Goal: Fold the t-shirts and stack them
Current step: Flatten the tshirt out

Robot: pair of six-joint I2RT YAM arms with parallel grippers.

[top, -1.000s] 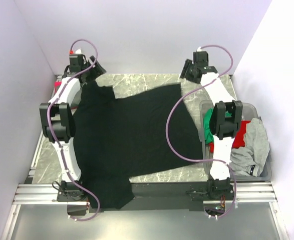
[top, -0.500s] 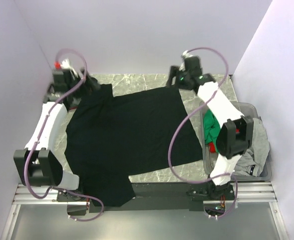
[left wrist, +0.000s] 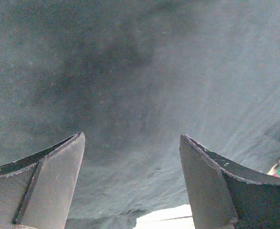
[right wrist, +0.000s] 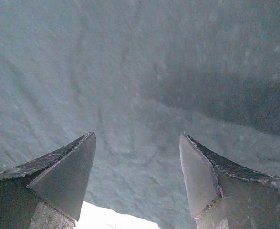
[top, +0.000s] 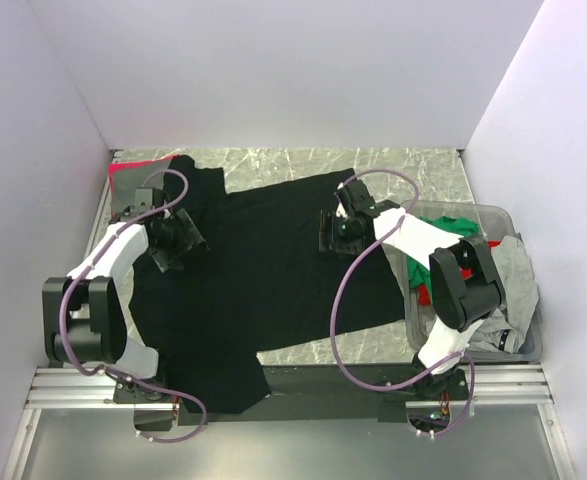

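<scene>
While the black t-shirt [top: 263,270] is spread across the bench [top: 273,165], the left gripper [top: 178,240] and right gripper [top: 329,232] are positioned just above it, both released.

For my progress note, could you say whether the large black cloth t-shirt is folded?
No, the large black cloth t-shirt lies spread open.
</scene>
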